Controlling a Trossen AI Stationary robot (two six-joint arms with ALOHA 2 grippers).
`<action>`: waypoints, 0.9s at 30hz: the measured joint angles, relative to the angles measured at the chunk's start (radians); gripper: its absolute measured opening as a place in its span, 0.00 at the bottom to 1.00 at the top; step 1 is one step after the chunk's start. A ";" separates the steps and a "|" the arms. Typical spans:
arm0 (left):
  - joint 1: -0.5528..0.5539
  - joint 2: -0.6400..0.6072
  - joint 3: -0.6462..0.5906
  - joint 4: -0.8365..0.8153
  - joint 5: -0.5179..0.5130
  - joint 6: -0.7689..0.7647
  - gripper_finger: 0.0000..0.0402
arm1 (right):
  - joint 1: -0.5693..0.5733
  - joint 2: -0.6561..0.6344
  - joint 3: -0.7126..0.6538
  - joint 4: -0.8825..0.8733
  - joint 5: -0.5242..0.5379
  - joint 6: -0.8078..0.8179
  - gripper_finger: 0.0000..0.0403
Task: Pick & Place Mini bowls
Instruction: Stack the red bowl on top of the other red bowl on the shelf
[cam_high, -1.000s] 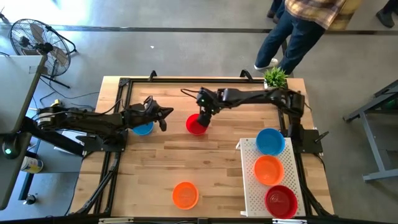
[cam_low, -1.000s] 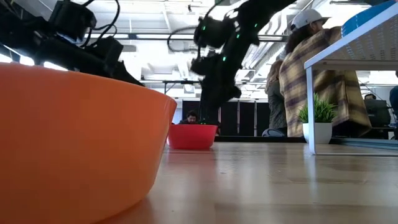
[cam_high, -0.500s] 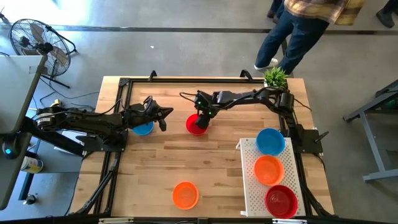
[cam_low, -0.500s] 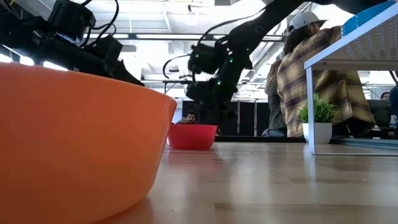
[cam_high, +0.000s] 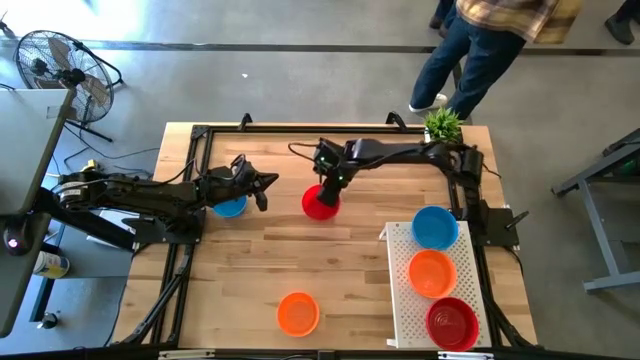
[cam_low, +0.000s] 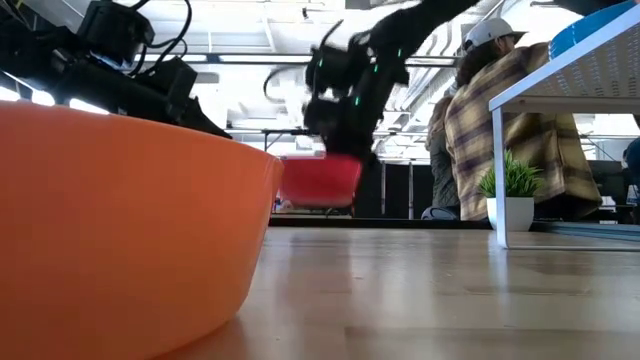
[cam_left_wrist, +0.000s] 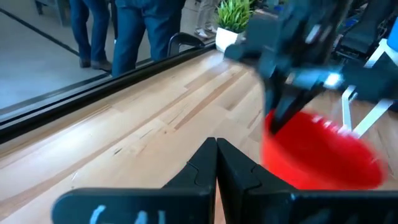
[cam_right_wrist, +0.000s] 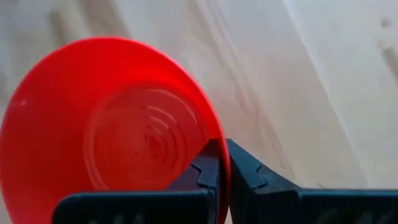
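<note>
Right end effector: fingers pinched onto the rim of a red mini bowl, seen from its wrist camera with the rim clamped between the two dark fingers.
Red mini bowl: held clear of the wooden worktop near its far middle; the low view shows it hanging above the boards.
Left end effector: fingers pressed together, holding nothing, parked just beside a blue mini bowl at the worktop's left.
Orange mini bowl: alone on the near edge of the worktop.
White tray: at the right, carrying a blue bowl, an orange bowl and a red bowl in a row.
Background: a person stands beyond the worktop beside a potted plant.
</note>
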 joint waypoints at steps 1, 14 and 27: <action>0.000 0.000 0.000 -0.003 0.000 0.000 0.00 | 0.003 -0.019 0.013 -0.026 -0.009 -0.001 0.01; 0.000 0.000 0.000 0.001 0.000 -0.001 0.00 | 0.126 -0.244 0.310 -0.523 -0.006 0.060 0.01; 0.000 0.000 0.000 -0.002 0.000 0.015 0.00 | 0.507 -0.259 0.672 -0.938 0.073 0.420 0.00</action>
